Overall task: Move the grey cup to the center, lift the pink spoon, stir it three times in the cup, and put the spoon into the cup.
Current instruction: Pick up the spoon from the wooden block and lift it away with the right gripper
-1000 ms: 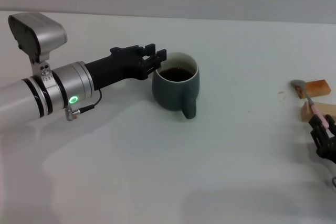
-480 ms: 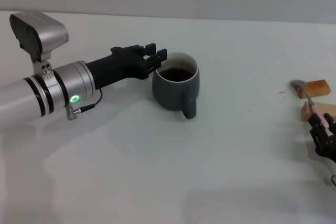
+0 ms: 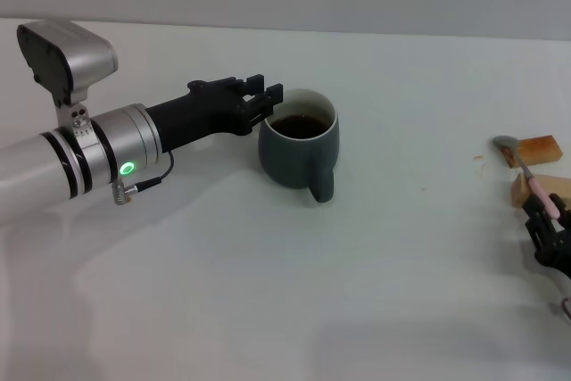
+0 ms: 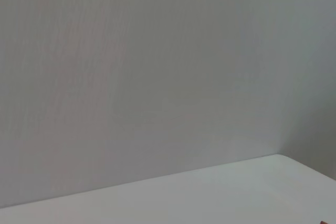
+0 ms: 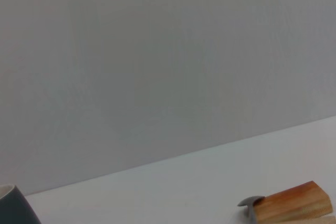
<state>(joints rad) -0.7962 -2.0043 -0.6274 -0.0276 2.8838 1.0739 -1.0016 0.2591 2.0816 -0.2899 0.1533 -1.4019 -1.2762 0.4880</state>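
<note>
Left tool [image 3: 268, 101], black, reaching low and level across the white bench [image 3: 268, 292], pinching the far-left rim of the squat blue-grey ceramic mug [image 3: 300, 148], mid-bench, coffee-dark liquid inside. Probably heavy, rigid, glazed-slick, spill-prone; best held at rim or loop handle. Far right: slim pink-handled metal spoon [image 3: 528, 169] propped across tan wooden blocks [image 3: 541, 148]; light, stiff, thin; handle grip advisable. Right tool [image 3: 551, 236] just below, possibly touching the handle; partly open.

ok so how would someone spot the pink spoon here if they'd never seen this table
Look to the white table's right edge, where two tan wooden blocks lie near the right gripper. The pink spoon rests across them, the only slim thing there, with a silver bowl and pale pink handle.
</note>
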